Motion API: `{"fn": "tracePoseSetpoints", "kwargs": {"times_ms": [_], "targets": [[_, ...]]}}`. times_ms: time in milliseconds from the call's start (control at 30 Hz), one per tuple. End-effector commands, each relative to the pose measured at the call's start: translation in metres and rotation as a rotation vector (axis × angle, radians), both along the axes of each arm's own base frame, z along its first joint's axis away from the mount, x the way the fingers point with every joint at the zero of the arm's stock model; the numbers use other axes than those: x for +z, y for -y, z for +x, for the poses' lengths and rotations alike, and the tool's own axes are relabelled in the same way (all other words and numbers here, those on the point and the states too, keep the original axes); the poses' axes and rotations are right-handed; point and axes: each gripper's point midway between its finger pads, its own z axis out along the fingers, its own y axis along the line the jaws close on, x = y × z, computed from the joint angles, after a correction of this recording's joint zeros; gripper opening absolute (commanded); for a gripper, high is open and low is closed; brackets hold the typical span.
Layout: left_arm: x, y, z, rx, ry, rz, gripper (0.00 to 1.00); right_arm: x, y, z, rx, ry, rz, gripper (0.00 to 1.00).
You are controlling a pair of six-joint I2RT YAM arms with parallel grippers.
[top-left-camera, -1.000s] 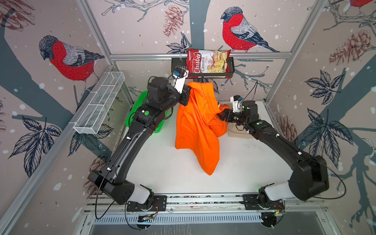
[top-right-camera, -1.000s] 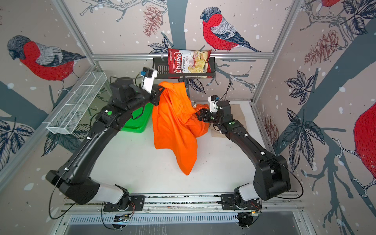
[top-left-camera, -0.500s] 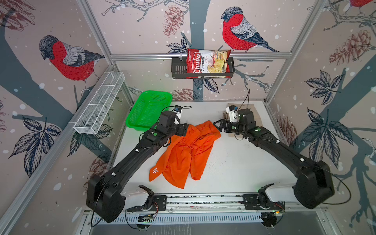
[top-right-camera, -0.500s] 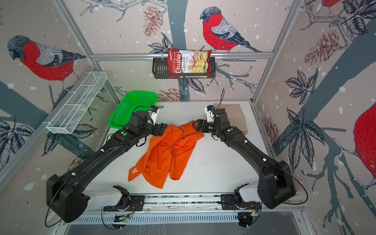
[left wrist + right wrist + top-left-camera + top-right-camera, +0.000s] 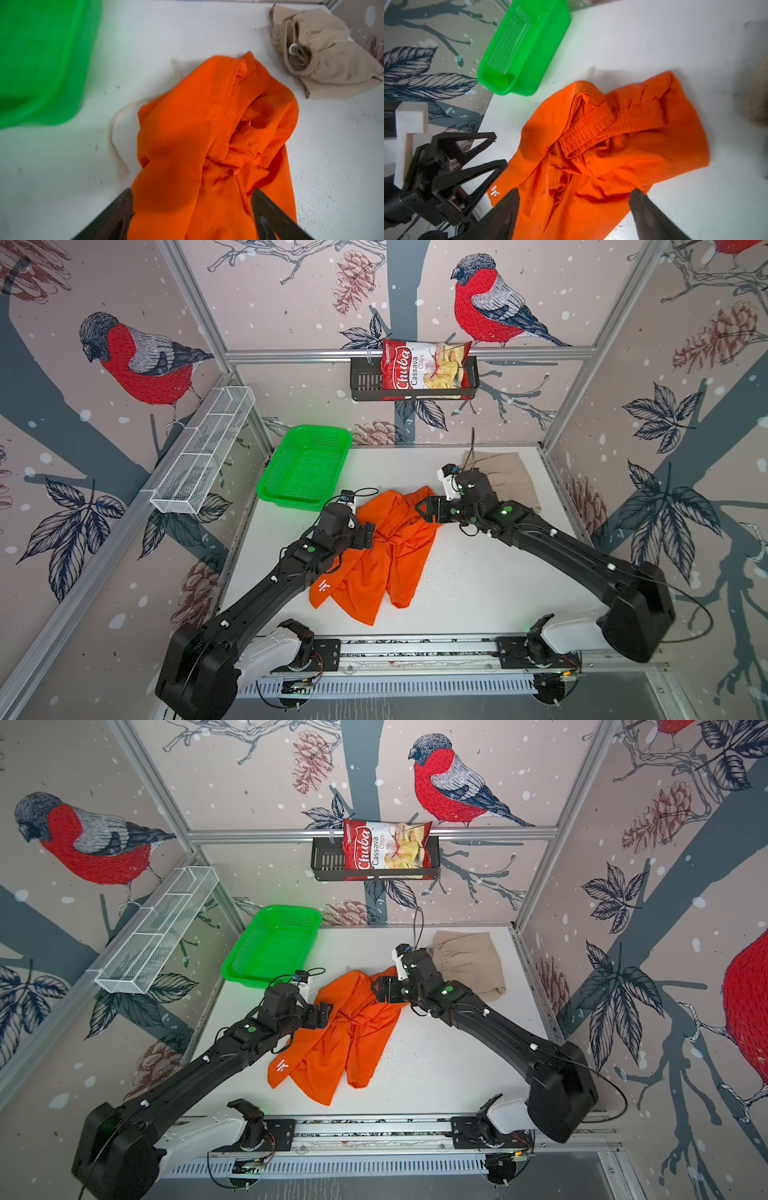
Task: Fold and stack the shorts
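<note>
Orange shorts (image 5: 386, 560) lie crumpled mid-worktop (image 5: 478, 593), their left edge hidden under the left arm. Beige shorts (image 5: 469, 965) sit at the far right corner, partly behind the right arm and only a blur in the right wrist view. Left hand (image 5: 192, 193) and right hand (image 5: 575, 193) are both spread wide over the orange cloth, gripping nothing. White worktop is speckled. Green basket (image 5: 299, 502) far left. Bird-print walls, chips bag (image 5: 424, 369) in wall rack (image 5: 365, 379).

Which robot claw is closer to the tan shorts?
Right. The right gripper is near the tan shorts, over the orange shorts' edge; the left gripper is farther, across the orange shorts.
</note>
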Motion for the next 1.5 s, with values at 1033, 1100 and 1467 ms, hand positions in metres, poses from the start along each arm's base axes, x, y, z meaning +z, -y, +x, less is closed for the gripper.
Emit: {"fn": "tracePoseSetpoints", "kwargs": {"times_ms": [1033, 1100, 1467], "targets": [[-0.026, 0.055, 0.075, -0.068, 0.008, 0.141, 0.97, -0.087, 0.022, 0.058, -0.154, -0.224, 0.098, 0.85], [-0.028, 0.06, 0.086, -0.083, -0.001, 0.172, 0.98, -0.089, 0.025, 0.055, -0.157, -0.225, 0.094, 0.85], [-0.043, 0.037, 0.144, 0.091, -0.004, 0.524, 0.9, -0.093, 0.042, 0.045, -0.165, -0.201, 0.073, 0.85]]}}
